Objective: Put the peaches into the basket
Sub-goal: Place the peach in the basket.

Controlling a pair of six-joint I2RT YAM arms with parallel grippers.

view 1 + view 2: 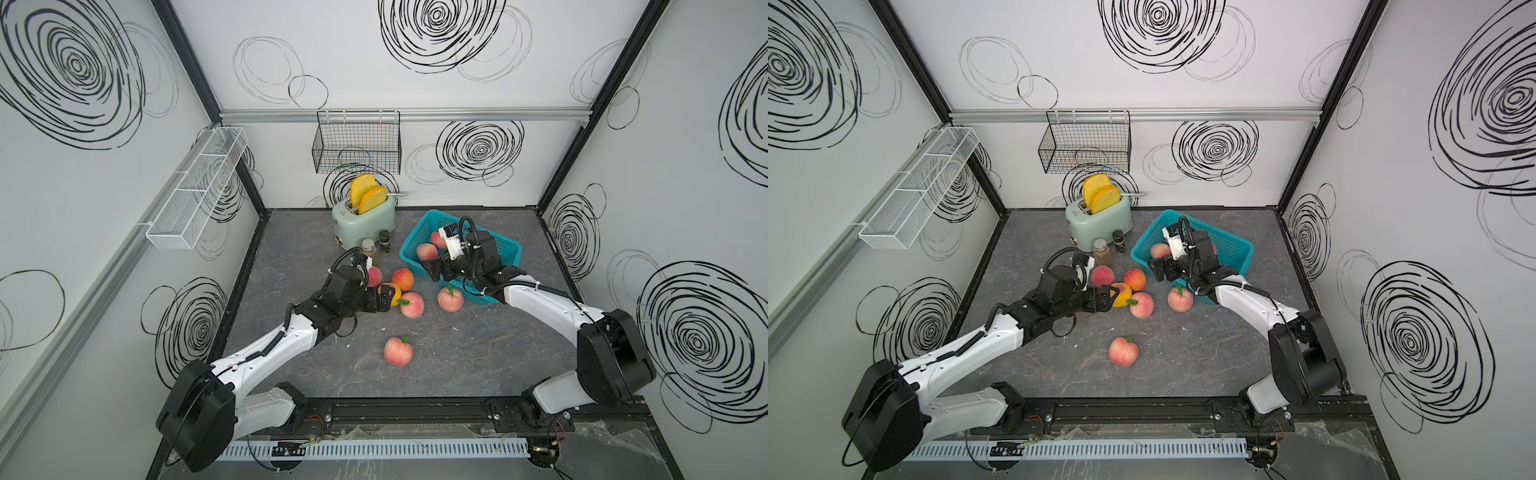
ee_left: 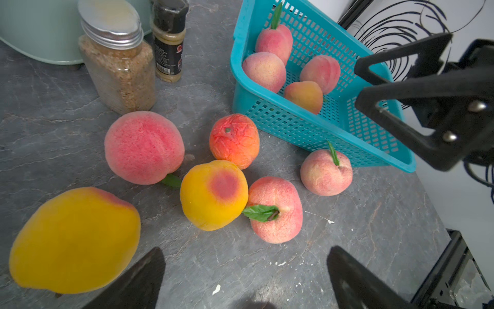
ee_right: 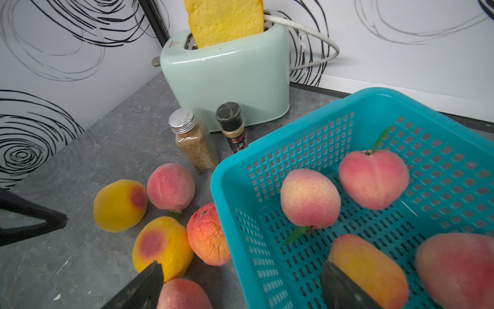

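Peaches [image 2: 144, 147] are in two places. Four lie in the blue basket [image 3: 267, 144], right under the right gripper [image 3: 240, 291]. Its two fingers are spread wide and hold nothing. One finger hangs inside the basket, next to an orange peach [image 3: 369, 267]. The other hangs outside the wall.

Seven more peaches wait on the grey table [image 1: 457, 365]. Most are bunched just in front of the left gripper [image 2: 246, 278]. Its fingers are wide apart too, and empty. A big yellow peach [image 2: 74, 240] lies close beside one finger. A small yellow peach [image 2: 213, 195] with a red spot is straight ahead, touching a leafy pink peach [image 2: 275, 211]. A lone peach [image 1: 398, 351] lies back behind the left gripper, away from the bunch.

They look like toy fruit to me: light, soft and a bit squashy. The fuzzy skin should not slip much. The wrinkled peach [image 2: 234, 140] is all crinkly, so I guess the skin dents easily. They are round, so a bump could make one roll.

I think the best place to hold one is round its fat middle, a finger on each side. The thin leaf or stem looks too bendy to hold. The bunched ones touch, so a finger needs a gap to slide down.
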